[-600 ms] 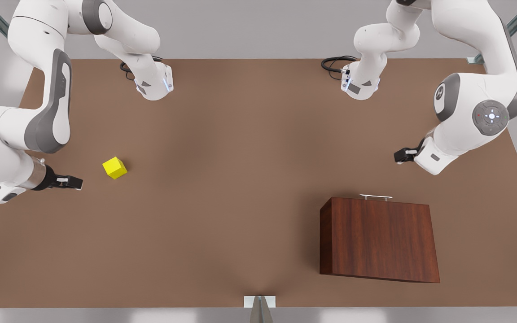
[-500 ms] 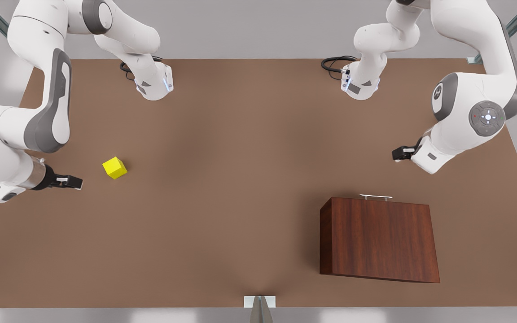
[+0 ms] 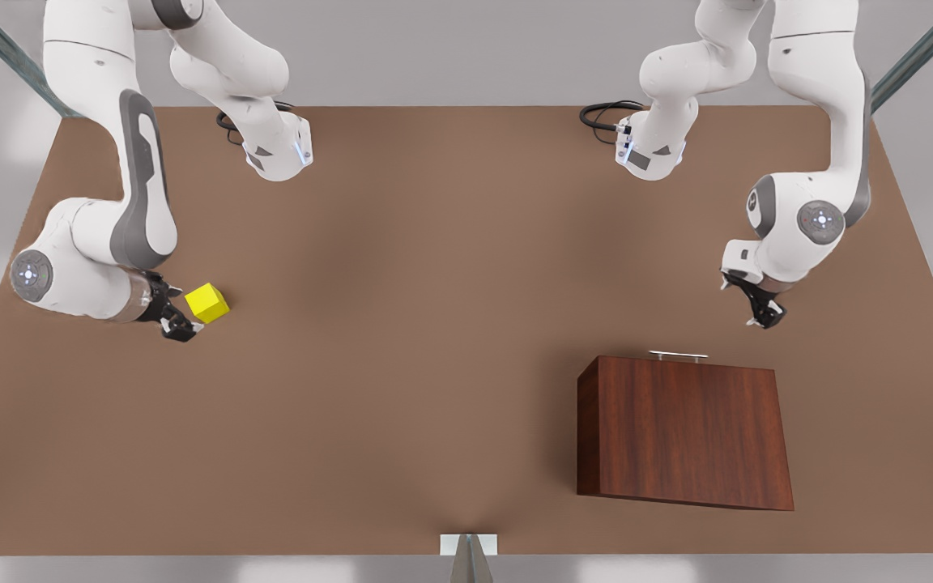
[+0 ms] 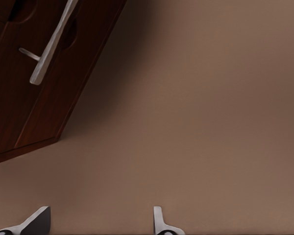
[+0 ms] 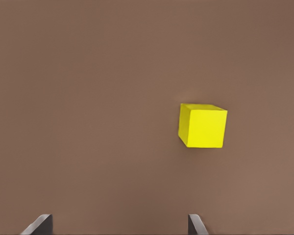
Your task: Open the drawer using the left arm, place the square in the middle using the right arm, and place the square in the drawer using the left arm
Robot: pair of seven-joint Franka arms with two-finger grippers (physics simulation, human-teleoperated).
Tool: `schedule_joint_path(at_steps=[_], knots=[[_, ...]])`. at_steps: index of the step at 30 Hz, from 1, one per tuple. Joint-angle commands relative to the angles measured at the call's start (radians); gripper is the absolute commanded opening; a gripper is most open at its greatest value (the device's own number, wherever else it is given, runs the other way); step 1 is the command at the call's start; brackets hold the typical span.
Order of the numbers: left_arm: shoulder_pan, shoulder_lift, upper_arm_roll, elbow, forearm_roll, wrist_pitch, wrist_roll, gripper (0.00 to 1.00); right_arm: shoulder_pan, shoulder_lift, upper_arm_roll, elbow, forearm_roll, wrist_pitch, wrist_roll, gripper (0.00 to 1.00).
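Both grippers spread: right gripper point(image 3: 183, 328) beside square point(image 3: 206, 303); left gripper point(image 3: 762, 314) near drawer point(image 3: 681, 360)

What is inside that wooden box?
Cannot tell: the cabinet is closed, its drawer handle untouched. The yellow cube sits outside, on the table.

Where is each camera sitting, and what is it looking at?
Front view: high above the table, looking down on both arms, the yellow cube and the wooden cabinet.
Left wrist view: on the left gripper, facing the cabinet's silver handle; its open fingertips show.
Right wrist view: on the right gripper, facing the cube; its open fingertips show.
Shared: front and right wrist views both see the cube; front and left wrist views both see the handle.
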Motion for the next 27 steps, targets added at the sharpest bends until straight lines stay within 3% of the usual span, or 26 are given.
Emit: schedule_joint_path(at_steps=[1,2,5,13,24,27], knots=[[-0.070,0.001,-0.001,-0.002,0.017,0.008,0.000,1.00,0.018,-0.014,0.003,-0.041,0.000,0.034,0.003,1.00],[-0.071,0.006,-0.001,-0.002,0.019,0.014,0.002,1.00,0.021,-0.056,0.003,-0.174,0.000,0.171,0.016,1.00],[-0.070,0.038,-0.006,0.004,0.053,0.074,0.139,1.00,0.019,-0.068,0.003,-0.251,0.000,0.182,0.043,1.00],[-0.070,0.066,-0.006,-0.002,0.066,0.172,0.207,1.00,-0.169,0.105,-0.009,-0.254,0.038,0.326,-0.250,1.00],[-0.071,0.115,-0.009,-0.013,0.093,0.312,0.190,1.00,-0.218,0.179,-0.007,-0.260,0.049,0.341,-0.393,1.00],[-0.071,0.118,-0.053,-0.013,0.082,0.310,0.184,1.00,-0.215,0.206,-0.007,-0.260,0.049,0.352,-0.399,1.00]])
